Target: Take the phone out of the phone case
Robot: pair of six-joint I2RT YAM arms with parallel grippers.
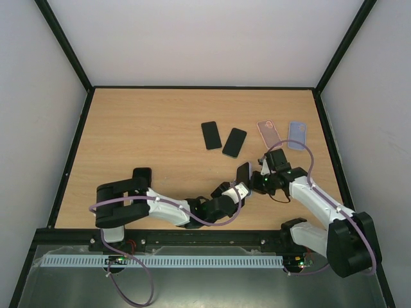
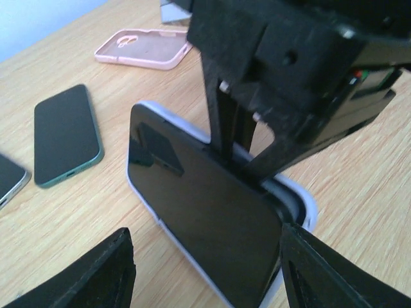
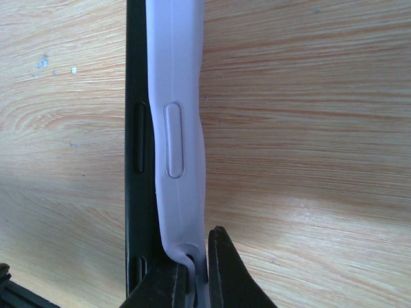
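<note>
The phone, black screen up, sits tilted in a lavender phone case near the table's front middle. My right gripper is shut on the case's rim, pulling that corner off the phone; the case wall bulges away from the black edge. My left gripper is open, one finger on each side of the phone's near end, the left finger clear of it. From above, both grippers meet at the phone, with the left gripper below it and the right gripper beside it.
Two bare black phones lie mid-table. An empty pink case and an empty pale blue case lie to their right. In the left wrist view the pink case and a green-edged phone lie beyond.
</note>
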